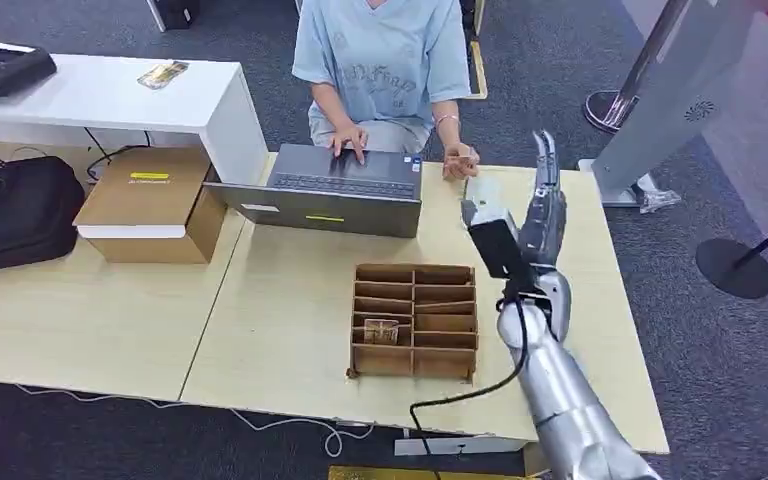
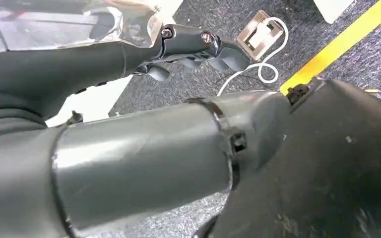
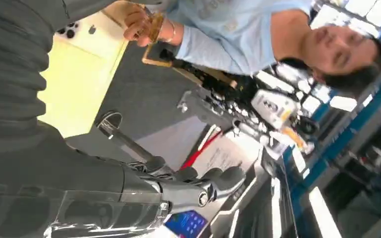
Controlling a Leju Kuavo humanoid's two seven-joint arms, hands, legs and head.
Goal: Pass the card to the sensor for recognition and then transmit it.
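My right hand [image 1: 545,205] is raised above the far right part of the table, fingers stretched out and apart, holding nothing; the same fingers [image 3: 193,188] are straight in the right wrist view. A person's hand [image 1: 457,162] just beyond it pinches a small card [image 3: 152,26]. A white phone-like device [image 1: 481,192] lies on the table beside my hand. A cardboard divider box [image 1: 415,322] stands mid-table with one card [image 1: 381,330] in a left compartment. My left hand [image 2: 191,49] hangs by my body over the carpet, loosely bent, with nothing in it.
The person sits behind an open laptop [image 1: 345,190] at the far edge. A brown carton [image 1: 150,205] and a black bag [image 1: 15,210] lie on the left. A white kiosk [image 1: 675,90] and stanchion bases stand to the right of the table [image 1: 280,330].
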